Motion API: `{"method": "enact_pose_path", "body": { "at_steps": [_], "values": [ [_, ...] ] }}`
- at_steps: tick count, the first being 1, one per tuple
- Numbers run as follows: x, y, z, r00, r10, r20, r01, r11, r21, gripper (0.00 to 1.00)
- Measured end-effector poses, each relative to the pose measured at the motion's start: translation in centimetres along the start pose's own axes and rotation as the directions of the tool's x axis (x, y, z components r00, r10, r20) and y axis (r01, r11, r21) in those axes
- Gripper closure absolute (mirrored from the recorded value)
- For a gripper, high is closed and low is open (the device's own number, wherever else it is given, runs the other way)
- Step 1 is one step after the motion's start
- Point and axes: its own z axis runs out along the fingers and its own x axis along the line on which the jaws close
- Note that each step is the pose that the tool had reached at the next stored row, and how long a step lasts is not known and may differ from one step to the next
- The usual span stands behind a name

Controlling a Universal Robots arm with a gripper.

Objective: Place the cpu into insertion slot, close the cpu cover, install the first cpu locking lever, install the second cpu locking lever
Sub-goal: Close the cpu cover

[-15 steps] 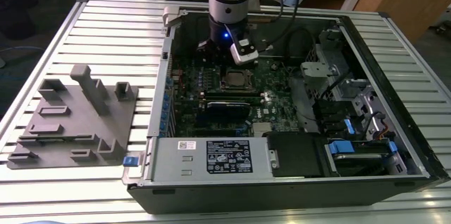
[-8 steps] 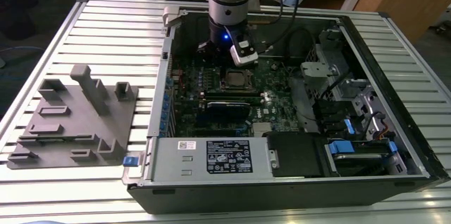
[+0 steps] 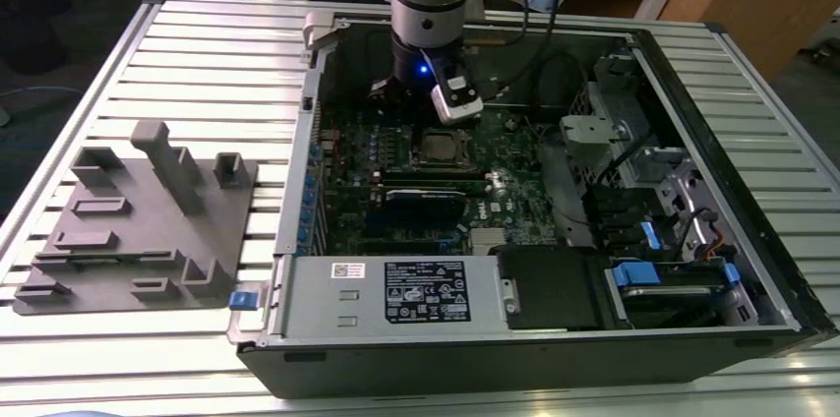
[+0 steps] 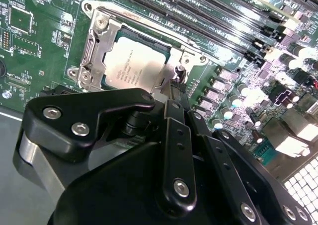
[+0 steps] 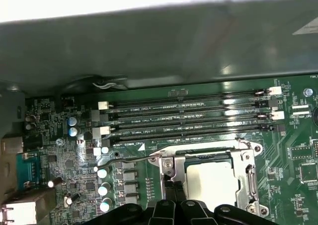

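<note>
Now: dull silver-grey square cpu [image 4: 134,66] seated in silver-rimmed insertion slot [image 4: 87,75], thin silvery cpu cover [image 5: 251,178] down; my jaws together at slot corner by wire lever [image 5: 124,160]. Risk, I judge: tips slipping, scraping green circuit board [image 4: 47,78].

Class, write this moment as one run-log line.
cpu seated in insertion slot | cpu cover down around it | pincer shut, tip at slot corner
</note>
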Motion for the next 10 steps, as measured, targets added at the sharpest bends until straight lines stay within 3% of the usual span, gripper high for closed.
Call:
{"method": "enact_pose_path", "body": {
  "at_steps": [10],
  "values": [
    [-0.19, -0.3, 0.37, 1.0, 0.0, -0.0001, 0.0, 1.0, 0.0, 0.89]
  ]
}}
